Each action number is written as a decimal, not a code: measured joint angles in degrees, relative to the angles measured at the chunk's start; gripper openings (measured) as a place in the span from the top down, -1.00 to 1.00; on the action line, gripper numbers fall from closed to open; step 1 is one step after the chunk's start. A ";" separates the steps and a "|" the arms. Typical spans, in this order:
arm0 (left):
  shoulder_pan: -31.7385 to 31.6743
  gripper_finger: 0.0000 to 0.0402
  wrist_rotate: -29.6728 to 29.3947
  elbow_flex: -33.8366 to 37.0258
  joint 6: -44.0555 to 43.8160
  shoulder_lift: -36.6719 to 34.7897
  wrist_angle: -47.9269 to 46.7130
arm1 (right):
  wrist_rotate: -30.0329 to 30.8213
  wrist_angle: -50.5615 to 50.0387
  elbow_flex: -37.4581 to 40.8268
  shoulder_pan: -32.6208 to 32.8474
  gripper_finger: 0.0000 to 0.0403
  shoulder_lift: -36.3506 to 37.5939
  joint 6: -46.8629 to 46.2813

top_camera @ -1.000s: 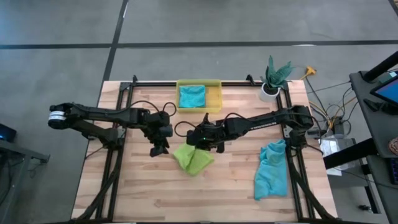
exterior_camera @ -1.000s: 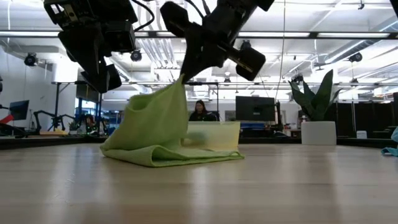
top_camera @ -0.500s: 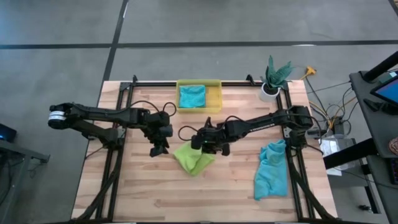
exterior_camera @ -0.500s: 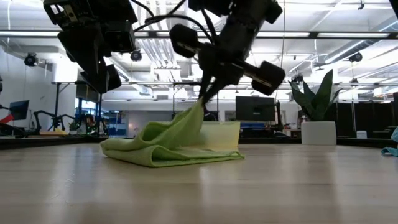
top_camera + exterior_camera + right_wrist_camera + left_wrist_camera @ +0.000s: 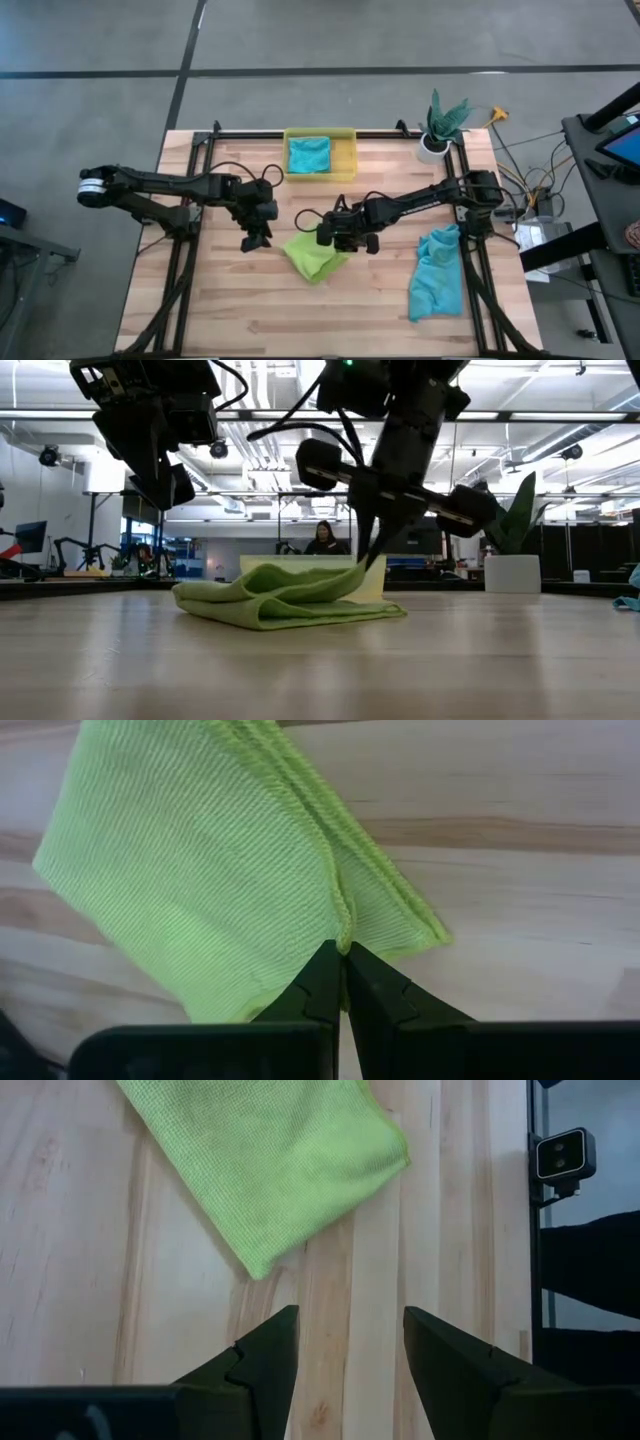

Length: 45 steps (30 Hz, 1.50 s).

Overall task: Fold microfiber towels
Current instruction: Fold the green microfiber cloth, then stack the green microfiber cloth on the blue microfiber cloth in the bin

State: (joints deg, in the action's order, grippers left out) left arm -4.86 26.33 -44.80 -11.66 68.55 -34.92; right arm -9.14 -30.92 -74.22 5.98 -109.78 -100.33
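The lime green towel (image 5: 314, 256) lies folded over on the wood table near its middle; it also shows in the low view (image 5: 285, 596). My right gripper (image 5: 344, 241) is shut on the towel's right-hand edge, low over the table. My left gripper (image 5: 254, 241) hangs open and empty above the table, just left of the towel, which shows beyond its fingers in the left wrist view (image 5: 270, 1150). One teal towel (image 5: 308, 154) lies in the yellow bin (image 5: 348, 160). Another teal towel (image 5: 437, 272) lies crumpled at the table's right edge. No grey towel shows. My right gripper pinches the lime towel's upper layer at its edge (image 5: 343, 932) between the two fingertips (image 5: 322, 975). The fingers come from above, pointing down at a slant (image 5: 368, 560). The pinched edge (image 5: 352, 572) is raised a little; the rest of the towel lies slack on the table.
A potted plant (image 5: 437, 138) stands at the far right corner. The yellow bin sits at the far edge, in the middle. Bare wood (image 5: 250, 310) lies along the near side of the table. In the low view a person (image 5: 323, 538) sits in the room behind.
My right gripper has gone down and toward the table's right edge, still shut on the lime towel's edge. The towel's raised upper layer has come down with it and now lies folded over the lower layer, nearly flat.
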 joint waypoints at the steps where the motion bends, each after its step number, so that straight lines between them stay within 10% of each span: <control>1: 0.01 0.17 0.00 0.00 0.00 0.00 0.00 | -0.09 0.00 0.23 0.00 0.96 0.00 -0.08; 26: 0.01 0.17 0.68 0.00 -0.09 0.00 -0.59 | -0.41 -1.88 5.13 0.92 0.36 0.08 3.33; 38: 0.00 0.17 -0.41 -0.18 -0.05 0.00 4.44 | 19.79 -6.05 -0.74 4.68 0.35 6.18 8.65; 45: -1.25 0.17 -2.88 -2.90 0.00 -0.90 3.44 | 16.88 -5.30 -0.85 4.11 0.32 6.01 18.67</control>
State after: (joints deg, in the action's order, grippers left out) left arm -6.11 23.45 -47.69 -11.66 67.65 -31.48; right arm 7.73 -36.22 -75.07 10.09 -103.77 -81.66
